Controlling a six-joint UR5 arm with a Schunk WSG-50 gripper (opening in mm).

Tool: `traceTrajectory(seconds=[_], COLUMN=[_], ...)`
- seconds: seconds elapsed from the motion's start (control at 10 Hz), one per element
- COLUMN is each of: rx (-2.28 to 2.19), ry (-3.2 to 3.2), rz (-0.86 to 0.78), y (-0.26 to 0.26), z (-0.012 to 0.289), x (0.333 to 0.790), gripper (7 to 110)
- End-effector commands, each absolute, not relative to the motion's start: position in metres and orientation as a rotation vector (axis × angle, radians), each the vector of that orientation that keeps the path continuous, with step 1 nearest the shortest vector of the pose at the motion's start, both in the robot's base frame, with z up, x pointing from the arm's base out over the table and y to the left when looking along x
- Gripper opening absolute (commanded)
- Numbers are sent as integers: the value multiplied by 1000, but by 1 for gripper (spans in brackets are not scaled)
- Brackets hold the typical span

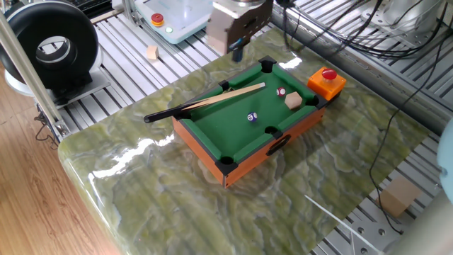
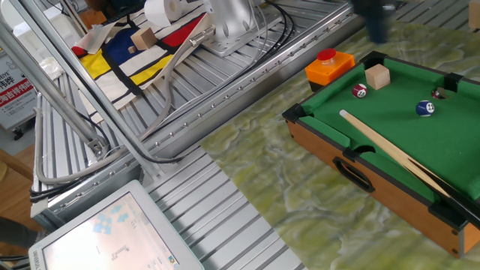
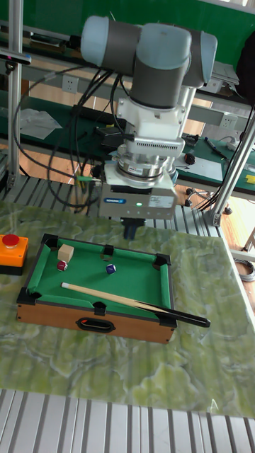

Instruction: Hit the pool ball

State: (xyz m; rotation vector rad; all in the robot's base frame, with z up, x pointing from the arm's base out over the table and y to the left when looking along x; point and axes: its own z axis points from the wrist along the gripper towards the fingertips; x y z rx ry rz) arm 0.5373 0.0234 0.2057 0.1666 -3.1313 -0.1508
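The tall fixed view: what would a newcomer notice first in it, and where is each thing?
First the big grey arm, with its pincer hanging above the far rail of the mini pool table. On the green felt lie a cue, the small blue ball near the middle, and a red ball beside a wooden cube at the left end. An orange box with a red button sits left of the table.

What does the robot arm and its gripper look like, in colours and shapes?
The arm has thick rounded grey joints with light blue caps. Below them sits a white ribbed ring, then a wide grey gripper body bearing a small blue label and a green light. Its fingers are short and dark. Black cables run behind the arm.
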Motion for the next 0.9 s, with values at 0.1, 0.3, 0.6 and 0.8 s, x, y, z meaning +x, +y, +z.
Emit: traceTrajectory(seconds=[0.1, 0.3, 0.6, 0.8], rx=[-196, -256, -296, -288], ry=[-2935, -2818, -2720, -2595], rz=[-937, -1162, -1339, -1529], y=[145, 178, 207, 241], z=[254, 280, 305, 340], x=[536, 536, 538, 536], gripper=[7, 7, 7, 7])
